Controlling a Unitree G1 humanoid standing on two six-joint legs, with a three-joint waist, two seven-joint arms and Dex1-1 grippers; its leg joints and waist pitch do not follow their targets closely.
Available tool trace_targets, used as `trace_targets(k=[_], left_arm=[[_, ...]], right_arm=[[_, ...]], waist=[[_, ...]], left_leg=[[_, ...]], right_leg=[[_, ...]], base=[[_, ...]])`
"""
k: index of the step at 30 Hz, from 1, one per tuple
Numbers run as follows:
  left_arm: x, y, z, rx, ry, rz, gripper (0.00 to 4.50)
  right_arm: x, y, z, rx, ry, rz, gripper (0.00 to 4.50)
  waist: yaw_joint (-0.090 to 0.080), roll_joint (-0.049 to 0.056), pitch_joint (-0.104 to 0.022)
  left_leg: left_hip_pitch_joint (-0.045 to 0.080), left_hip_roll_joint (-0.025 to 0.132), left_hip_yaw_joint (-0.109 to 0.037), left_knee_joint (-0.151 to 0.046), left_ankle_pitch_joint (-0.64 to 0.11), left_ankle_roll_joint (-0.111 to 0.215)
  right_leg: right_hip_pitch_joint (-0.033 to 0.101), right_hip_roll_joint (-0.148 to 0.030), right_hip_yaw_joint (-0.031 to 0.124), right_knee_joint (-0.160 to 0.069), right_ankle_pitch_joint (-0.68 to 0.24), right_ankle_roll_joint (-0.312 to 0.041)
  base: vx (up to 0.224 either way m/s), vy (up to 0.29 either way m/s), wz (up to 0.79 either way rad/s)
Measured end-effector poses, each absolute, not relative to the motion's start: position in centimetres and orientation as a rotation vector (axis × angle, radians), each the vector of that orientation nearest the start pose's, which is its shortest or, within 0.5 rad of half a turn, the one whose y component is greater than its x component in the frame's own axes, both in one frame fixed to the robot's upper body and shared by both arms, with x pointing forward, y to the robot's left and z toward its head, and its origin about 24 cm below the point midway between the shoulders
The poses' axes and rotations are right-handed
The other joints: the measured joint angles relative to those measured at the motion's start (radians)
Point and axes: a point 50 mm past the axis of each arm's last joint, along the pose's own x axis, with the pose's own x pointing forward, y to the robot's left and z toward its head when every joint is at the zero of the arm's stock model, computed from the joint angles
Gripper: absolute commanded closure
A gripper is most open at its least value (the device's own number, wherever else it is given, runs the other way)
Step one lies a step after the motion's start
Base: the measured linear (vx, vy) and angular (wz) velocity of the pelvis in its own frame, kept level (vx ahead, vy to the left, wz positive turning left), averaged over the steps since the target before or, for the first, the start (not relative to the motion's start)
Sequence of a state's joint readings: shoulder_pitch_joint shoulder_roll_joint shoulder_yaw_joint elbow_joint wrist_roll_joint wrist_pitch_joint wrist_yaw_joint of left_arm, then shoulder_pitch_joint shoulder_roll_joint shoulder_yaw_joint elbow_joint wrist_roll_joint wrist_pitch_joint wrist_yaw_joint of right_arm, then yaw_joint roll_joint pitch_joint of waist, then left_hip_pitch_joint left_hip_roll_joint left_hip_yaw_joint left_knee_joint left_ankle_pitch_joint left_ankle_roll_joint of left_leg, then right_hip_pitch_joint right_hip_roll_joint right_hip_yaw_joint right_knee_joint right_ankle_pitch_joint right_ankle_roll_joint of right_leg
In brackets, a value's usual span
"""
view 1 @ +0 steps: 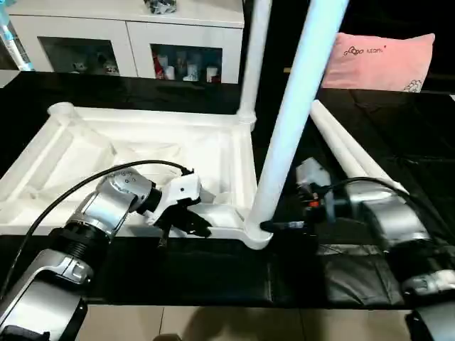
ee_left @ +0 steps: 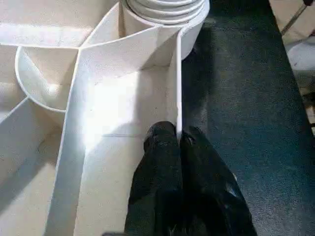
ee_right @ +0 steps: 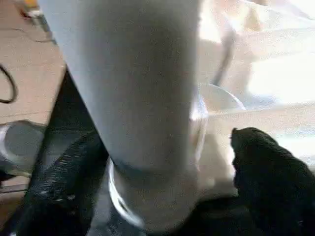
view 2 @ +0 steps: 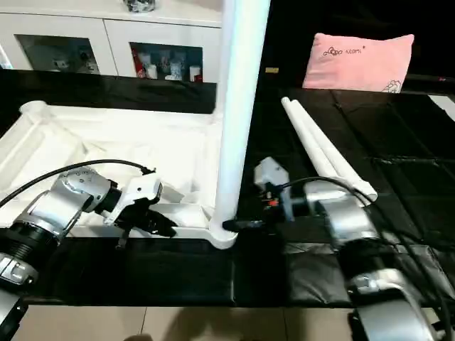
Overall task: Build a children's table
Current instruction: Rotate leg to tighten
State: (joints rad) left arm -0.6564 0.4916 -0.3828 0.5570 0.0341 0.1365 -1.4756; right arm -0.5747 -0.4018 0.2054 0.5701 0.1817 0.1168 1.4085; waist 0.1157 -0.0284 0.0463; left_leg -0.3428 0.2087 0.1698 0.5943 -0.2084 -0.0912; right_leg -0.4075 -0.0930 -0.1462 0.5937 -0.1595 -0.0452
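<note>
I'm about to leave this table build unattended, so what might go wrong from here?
The near leg stands tall in its corner socket, with the right claw around only its base, so it may lean or pop out. The left claw pinches just the thin tabletop rim, so the top could slide. Two spare legs lie loose and might roll.

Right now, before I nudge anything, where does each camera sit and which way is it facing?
Left eye view: on the head, looking forward and down at the upturned tabletop, both silver forearms in sight.
Right eye view: same head, slightly shifted; same scene, loose legs lying on the robot's right.
Left wrist view: along the left end effector, pinching the tabletop's rim wall.
Right wrist view: along the right end effector, around the standing leg.
Both wrist views share the near corner socket.
</note>
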Motion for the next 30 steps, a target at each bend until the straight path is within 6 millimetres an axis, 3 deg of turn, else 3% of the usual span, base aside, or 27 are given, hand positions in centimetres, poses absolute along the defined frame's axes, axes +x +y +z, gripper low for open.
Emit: trace_targets(k=[21, 30], left_arm=[[30.98, 15.02, 6.93, 0.533, 0.614, -1.589, 4.5], [31.31, 14.81, 6.77, 0.45, 0.642, -1.516, 4.5]], right_arm=[[30.33, -14.68, 6.34, -0.124, 0.389, 1.575, 2.31], [30.28, -14.65, 6.17, -0.066, 0.381, 1.485, 2.4]], waist=[[0.0, 0.0, 0.0], [-0.002, 0.0, 0.0]], left_leg=[[0.0, 0.0, 0.0, 0.001, 0.0, 0.0], [0.003, 0.0, 0.0, 0.002, 0.0, -0.001]], right_leg=[[0.0, 0.0, 0.0, 0.001, 0.0, 0.0], [0.002, 0.0, 0.0, 0.002, -0.001, 0.001]], base=[[0.0, 0.0, 0.0], [0.0, 0.0, 0.0]])
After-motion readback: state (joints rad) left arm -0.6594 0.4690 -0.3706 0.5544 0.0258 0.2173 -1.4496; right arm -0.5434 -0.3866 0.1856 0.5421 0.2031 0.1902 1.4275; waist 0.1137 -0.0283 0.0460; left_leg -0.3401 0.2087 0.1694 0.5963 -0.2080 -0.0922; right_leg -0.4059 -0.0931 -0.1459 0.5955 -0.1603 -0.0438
